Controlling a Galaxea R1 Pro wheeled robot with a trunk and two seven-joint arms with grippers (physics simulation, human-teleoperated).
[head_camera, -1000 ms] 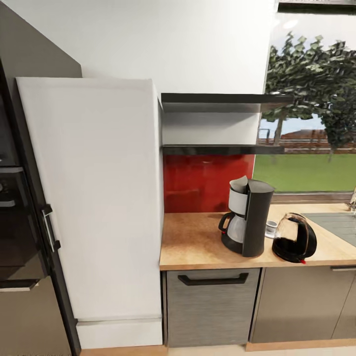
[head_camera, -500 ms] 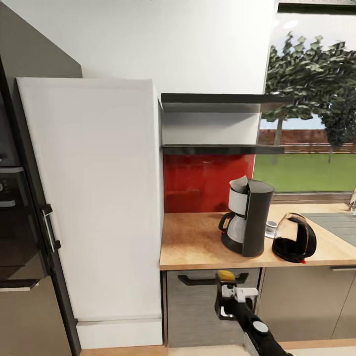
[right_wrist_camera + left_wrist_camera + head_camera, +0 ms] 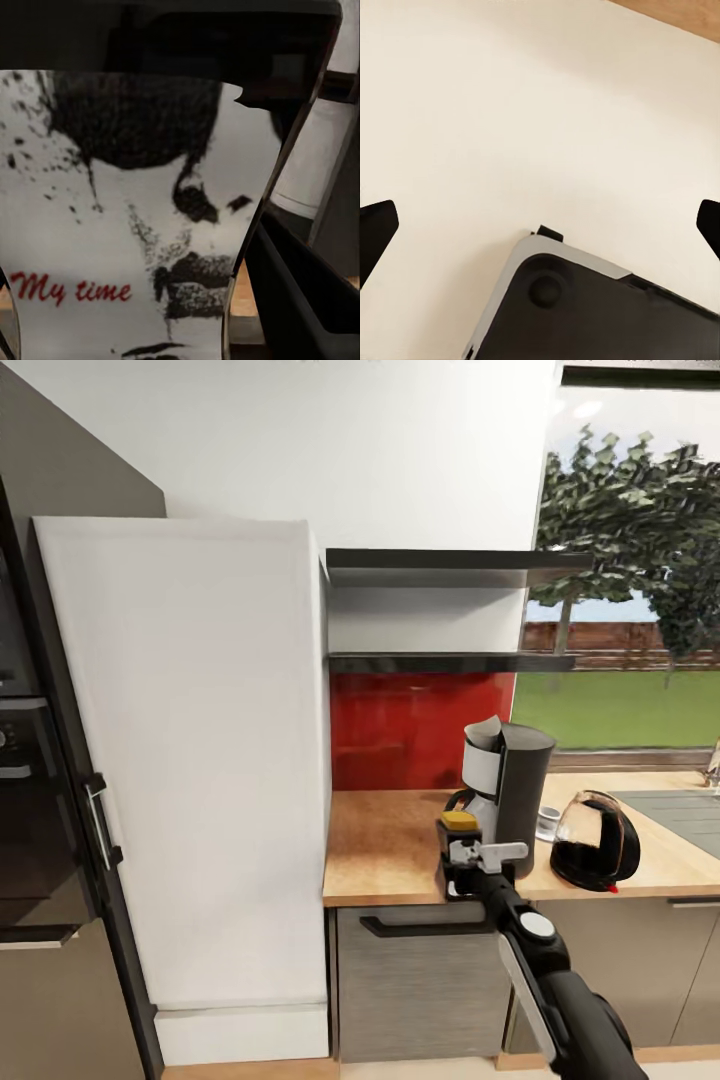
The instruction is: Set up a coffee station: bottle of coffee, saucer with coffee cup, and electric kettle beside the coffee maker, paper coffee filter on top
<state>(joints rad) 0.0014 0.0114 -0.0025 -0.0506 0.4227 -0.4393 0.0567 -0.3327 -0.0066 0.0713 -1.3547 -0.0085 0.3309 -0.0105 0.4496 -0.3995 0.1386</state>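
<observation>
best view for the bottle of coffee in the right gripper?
Right wrist view: the bottle of coffee sits close-up, its "My time" label readable. The head view gives context only: its yellow cap shows above the right gripper, in front of the coffee maker. The left wrist view faces pale floor.

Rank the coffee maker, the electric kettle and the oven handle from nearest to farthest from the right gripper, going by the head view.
1. coffee maker, directly behind the right gripper.
2. electric kettle, on the counter toward the window side.
3. oven handle, far across on the opposite side.
</observation>
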